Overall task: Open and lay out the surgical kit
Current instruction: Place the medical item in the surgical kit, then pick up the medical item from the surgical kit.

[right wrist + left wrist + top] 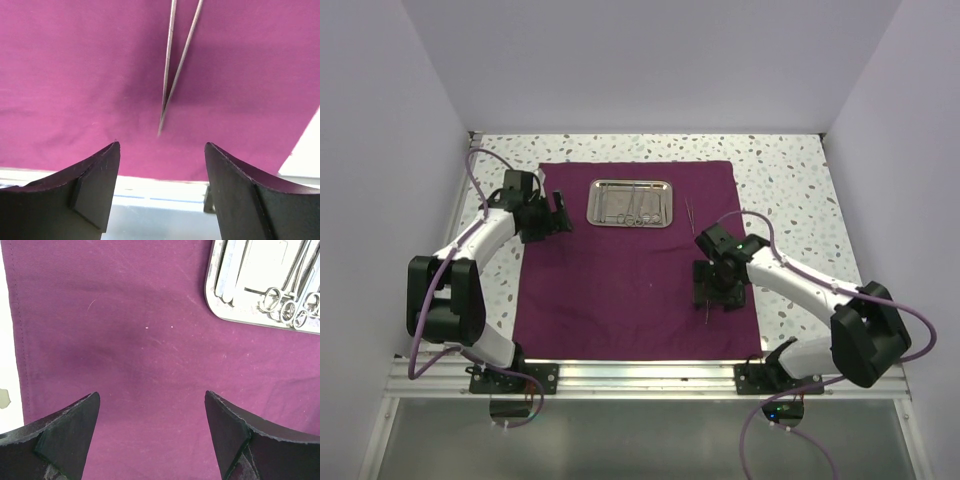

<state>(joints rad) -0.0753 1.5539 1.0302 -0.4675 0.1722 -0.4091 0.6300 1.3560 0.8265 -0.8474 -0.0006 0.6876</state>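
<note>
The dark purple cloth [620,290] lies spread flat on the table. The small steel tray [602,203] sits at its far middle and holds ring-handled scissors [638,216] and other slim instruments. In the left wrist view the tray [214,297] and the scissors [289,307] are at the upper right. My left gripper [563,215] is open and empty above bare cloth [125,340], left of the tray. My right gripper [718,298] is open and empty above steel tweezers [172,75], which lie on the cloth near its front right corner, their joined end pointing to the near edge.
A thin steel instrument [688,212] lies on the cloth right of the tray. Speckled tabletop [790,200] borders the cloth. A metal rail [640,375] runs along the near edge. White walls enclose the left, right and back.
</note>
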